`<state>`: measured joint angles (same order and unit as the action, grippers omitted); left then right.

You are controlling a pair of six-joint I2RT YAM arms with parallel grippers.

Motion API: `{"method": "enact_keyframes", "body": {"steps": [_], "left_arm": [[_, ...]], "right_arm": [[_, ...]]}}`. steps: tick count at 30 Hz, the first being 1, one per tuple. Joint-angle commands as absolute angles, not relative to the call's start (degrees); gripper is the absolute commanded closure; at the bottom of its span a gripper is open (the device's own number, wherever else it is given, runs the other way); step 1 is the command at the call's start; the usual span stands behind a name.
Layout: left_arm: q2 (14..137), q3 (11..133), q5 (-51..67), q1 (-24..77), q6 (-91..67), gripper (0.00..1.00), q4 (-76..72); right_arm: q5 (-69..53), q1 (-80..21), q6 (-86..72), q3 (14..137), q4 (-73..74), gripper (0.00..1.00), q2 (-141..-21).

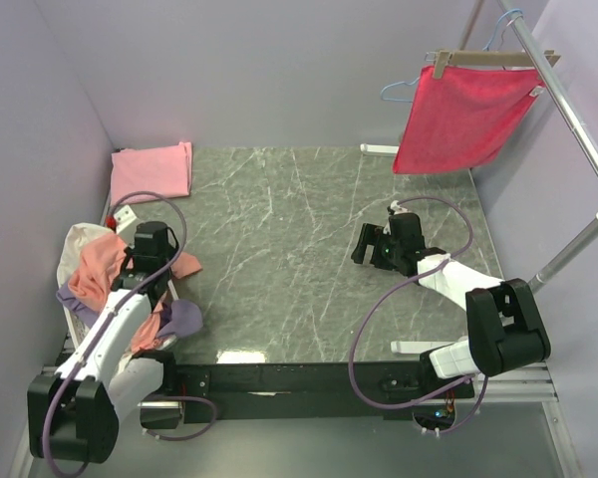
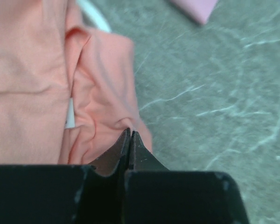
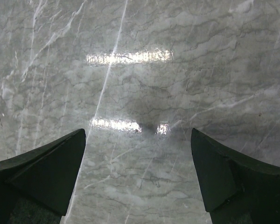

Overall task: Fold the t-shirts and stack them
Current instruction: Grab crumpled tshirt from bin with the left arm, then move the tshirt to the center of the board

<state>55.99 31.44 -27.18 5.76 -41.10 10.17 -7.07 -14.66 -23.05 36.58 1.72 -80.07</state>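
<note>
Left gripper (image 2: 130, 136) is clenched on the orange shirt (image 2: 102, 79), in the heap (image 1: 88, 287) at the bench's (image 1: 299, 249) left edge; right gripper (image 3: 138, 172) gapes. Soft, limp cotton, probably best pinched at a hem.

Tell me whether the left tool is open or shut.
Shut. In the left wrist view the left tool has its fingertips pressed together, pinching a puckered fold of the salmon-orange t-shirt.

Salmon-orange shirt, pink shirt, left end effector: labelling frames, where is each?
salmon-orange shirt (image 2: 105, 88), left wrist view, bunched fold
pink shirt (image 1: 151, 172), top external view, centre
left end effector (image 2: 130, 135), left wrist view, between fingertips
</note>
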Motion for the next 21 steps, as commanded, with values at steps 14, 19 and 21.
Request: {"method": "enact_keyframes", "body": {"steps": [14,19,21], "left_arm": [[45.78,56.77,4.52,5.80,-34.27,0.99,10.29],[53.06,63.61,20.55,8.77,-36.12,0.99,3.88],[55.53,65.56,23.02,12.11,-35.42,0.99,2.73]], "right_arm": [[-6.68,-14.94,-22.59,39.29,0.17,0.00,-80.68],[-6.07,-14.94,-23.20,38.76,0.09,0.00,-79.19],[-5.71,-14.94,-23.55,38.50,0.17,0.00,-78.23]]}}
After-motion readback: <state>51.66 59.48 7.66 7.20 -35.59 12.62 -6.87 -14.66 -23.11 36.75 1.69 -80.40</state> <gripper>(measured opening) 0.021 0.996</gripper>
